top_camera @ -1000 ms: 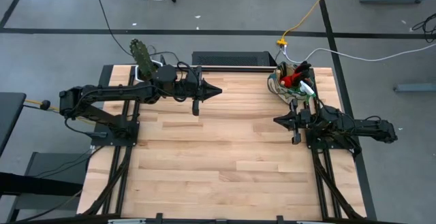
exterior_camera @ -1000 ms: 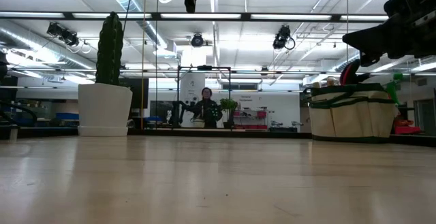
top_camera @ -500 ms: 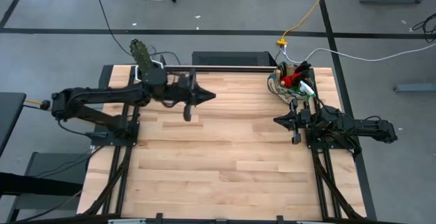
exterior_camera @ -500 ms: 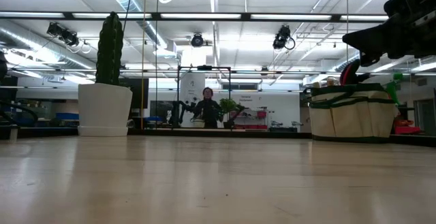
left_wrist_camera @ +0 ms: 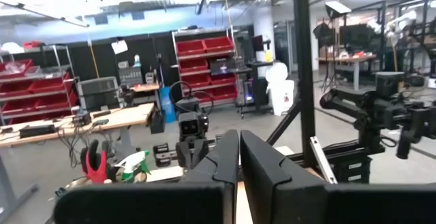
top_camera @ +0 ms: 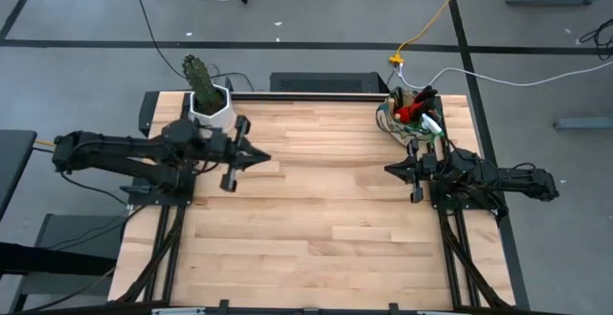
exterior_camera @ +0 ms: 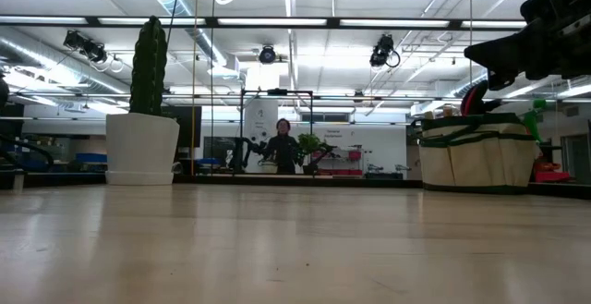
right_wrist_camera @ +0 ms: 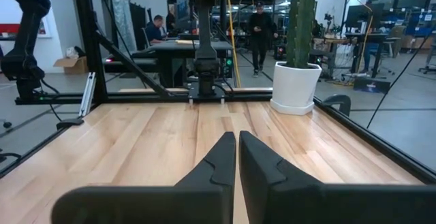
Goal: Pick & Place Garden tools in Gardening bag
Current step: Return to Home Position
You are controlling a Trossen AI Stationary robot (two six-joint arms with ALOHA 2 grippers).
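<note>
Back comes the left arm, pulled away from mid-table towards its own side since a second ago, while the right arm has not budged.

From above: the left gripper [top_camera: 257,159] now hangs just in front of the white hexagonal pot [top_camera: 209,106], well apart from the gardening bag [top_camera: 410,116]; the right gripper [top_camera: 393,169] hovers near that bag, on the side away from the table's far edge; the bag sits at the far right corner of the table [top_camera: 316,219], red gloves [top_camera: 410,114] poking out of it and something green beside them.

At table height: the bag [exterior_camera: 477,150] stands upright on the right with dark green trim, a red tip and a green sprayer [exterior_camera: 534,119] showing above its rim; the pot [exterior_camera: 141,149] with its tall cactus [exterior_camera: 148,66] stands far across from the bag; a person [exterior_camera: 283,147] is in the room beyond.

Left wrist camera: fingers [left_wrist_camera: 225,157] pressed together, nothing between them; the bag's red and green contents [left_wrist_camera: 112,166] show ahead.

Right wrist camera: fingers [right_wrist_camera: 221,157] together too, empty; the pot [right_wrist_camera: 296,86] lies ahead, opposite the bag.
</note>
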